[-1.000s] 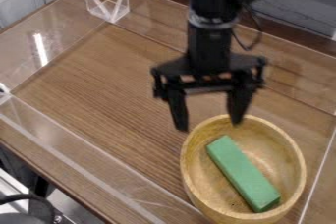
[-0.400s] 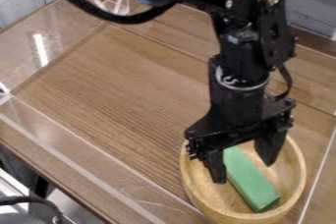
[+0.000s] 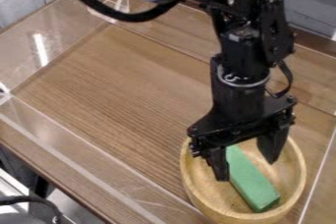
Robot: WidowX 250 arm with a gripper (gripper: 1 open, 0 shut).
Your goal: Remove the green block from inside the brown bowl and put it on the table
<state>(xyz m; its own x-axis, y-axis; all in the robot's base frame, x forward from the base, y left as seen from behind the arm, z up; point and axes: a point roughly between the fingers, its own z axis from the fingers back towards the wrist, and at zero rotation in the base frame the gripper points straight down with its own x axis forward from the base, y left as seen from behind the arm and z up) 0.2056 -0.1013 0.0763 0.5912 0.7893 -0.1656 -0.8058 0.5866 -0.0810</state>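
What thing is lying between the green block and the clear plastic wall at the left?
In the camera view, the bowl's rim and bare tabletop lie between them.

black arm angled downward, hand [image 3: 242, 157] open

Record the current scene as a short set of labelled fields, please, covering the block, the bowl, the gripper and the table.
block: green, elongated, lying inside the bowl
bowl: light brown, round, at the near right of the view
gripper: open, over the bowl, its far part hidden from this view
table: brown wood grain, with a clear plastic wall along its left side
task status: block not yet on the table
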